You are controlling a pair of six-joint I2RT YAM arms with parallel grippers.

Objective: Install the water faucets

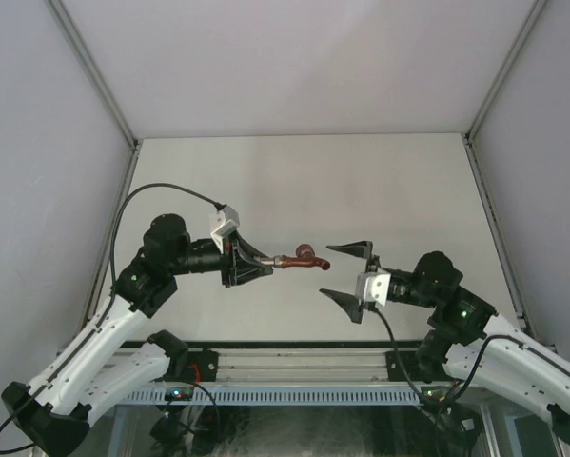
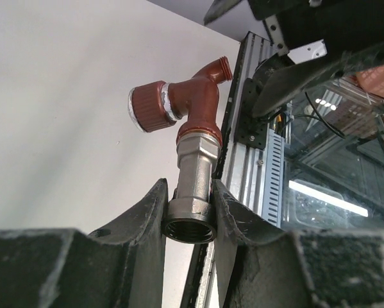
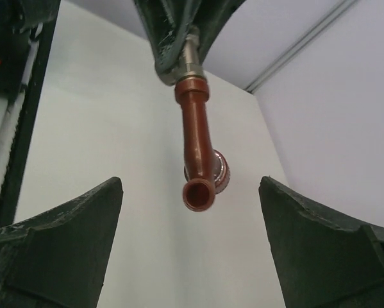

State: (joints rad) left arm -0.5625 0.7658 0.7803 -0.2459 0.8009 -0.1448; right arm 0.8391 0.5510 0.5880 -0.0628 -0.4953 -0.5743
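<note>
A red-brown tap body (image 1: 306,256) with a side knob sits joined to a grey-silver metal fitting (image 1: 283,262), held above the table. My left gripper (image 1: 265,263) is shut on the fitting (image 2: 195,173); the tap body (image 2: 195,102) rises beyond the fingers (image 2: 150,218) with its knob (image 2: 150,108) to the left. My right gripper (image 1: 346,271) stands open just right of the tap, apart from it. In the right wrist view the tap spout (image 3: 198,192) points at the camera between the wide-spread fingers (image 3: 83,224).
The white table (image 1: 304,181) lies inside a white-walled enclosure with metal frame posts (image 1: 94,71). An aluminium rail (image 1: 294,367) with the arm bases runs along the near edge.
</note>
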